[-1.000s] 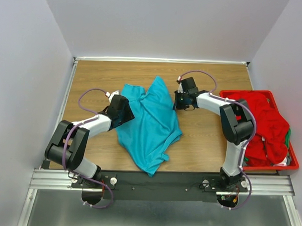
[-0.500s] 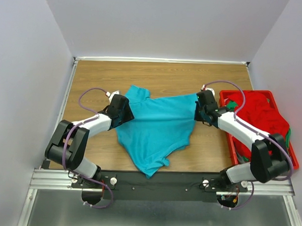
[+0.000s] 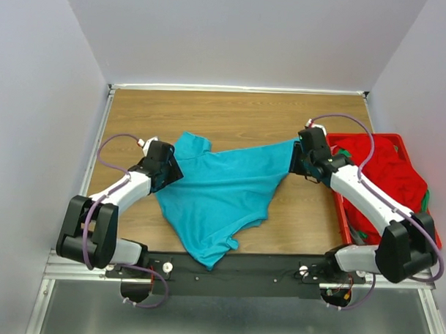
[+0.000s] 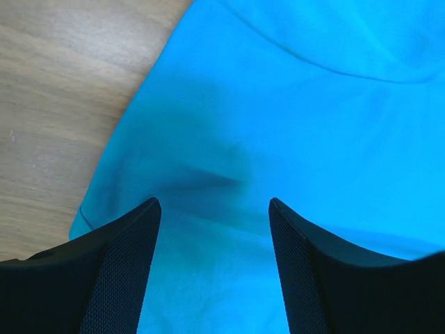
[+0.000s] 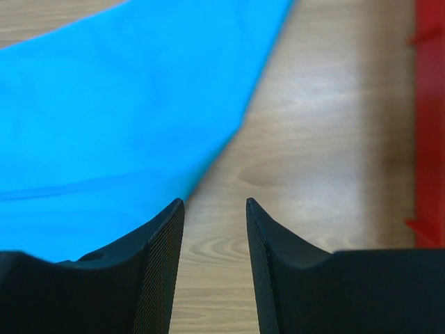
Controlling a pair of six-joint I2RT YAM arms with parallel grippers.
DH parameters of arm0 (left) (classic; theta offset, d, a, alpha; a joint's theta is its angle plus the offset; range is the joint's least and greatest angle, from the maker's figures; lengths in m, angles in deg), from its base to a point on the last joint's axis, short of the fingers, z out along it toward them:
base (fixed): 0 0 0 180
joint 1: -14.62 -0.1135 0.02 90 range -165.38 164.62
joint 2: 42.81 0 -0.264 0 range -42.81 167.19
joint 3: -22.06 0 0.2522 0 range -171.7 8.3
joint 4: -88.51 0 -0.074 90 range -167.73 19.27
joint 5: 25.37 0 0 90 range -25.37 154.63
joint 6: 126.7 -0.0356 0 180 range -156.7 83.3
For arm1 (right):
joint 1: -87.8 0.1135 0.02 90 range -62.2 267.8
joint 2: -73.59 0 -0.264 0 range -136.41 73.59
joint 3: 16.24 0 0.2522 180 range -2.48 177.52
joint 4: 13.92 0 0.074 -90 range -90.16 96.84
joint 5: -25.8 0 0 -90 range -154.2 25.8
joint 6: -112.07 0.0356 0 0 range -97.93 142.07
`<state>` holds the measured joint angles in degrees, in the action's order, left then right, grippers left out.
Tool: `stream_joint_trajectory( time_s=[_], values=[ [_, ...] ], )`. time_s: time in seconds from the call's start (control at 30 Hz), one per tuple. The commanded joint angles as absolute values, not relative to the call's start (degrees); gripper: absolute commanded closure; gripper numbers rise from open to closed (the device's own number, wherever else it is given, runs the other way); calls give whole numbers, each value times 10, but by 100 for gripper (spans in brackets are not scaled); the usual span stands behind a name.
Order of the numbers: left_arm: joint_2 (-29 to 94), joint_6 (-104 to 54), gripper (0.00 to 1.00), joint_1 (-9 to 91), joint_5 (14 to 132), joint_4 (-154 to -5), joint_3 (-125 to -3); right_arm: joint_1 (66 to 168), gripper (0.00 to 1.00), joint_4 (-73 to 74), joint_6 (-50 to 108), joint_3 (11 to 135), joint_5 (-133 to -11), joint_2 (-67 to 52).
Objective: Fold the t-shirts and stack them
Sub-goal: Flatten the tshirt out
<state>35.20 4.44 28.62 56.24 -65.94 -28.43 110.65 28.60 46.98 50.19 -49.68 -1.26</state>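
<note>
A teal t-shirt [image 3: 222, 192] is lying unfolded and creased across the middle of a wooden table [image 3: 232, 116], stretched between two robot arms, with one corner trailing toward the near edge. The left gripper [image 3: 166, 169] is resting low on the shirt's left side. Its wrist camera is showing the fingers [image 4: 125, 264] spread wide, with teal cloth and a small pucker filling the gap, clamped on nothing. The right gripper [image 3: 296, 159] is sitting at the shirt's far right corner. Its fingers [image 5: 156, 264] are parted more narrowly, with bare wood between them and the cloth's edge running under the left one, so it is not gripping anything either. Further red t-shirts [image 3: 387, 187] are waiting heaped in a red crate [image 3: 363, 135] at the right edge of the table, and nothing is stacked yet. The work appears to be at the spreading stage, before any first fold. The next move is likely calling for each gripper to close on an edge or corner and smooth the cloth flat and square, since the skewed lower half would spoil a fold. The table is plain wood grain, and pale, bare walls [image 3: 249, 36] are enclosing it on three sides.
</note>
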Motion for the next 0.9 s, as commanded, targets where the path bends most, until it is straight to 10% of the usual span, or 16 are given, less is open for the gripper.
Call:
stream_joint_trajectory(
  time_s=[0.0, 0.87],
  values=[
    [331, 6, 27, 296, 540, -631, -350, 1106, 52, 250, 425, 549, -577, -54],
    [607, -140, 27, 257, 483, -569, -596, 991, 58, 179, 378, 748, -596, -360]
  ],
)
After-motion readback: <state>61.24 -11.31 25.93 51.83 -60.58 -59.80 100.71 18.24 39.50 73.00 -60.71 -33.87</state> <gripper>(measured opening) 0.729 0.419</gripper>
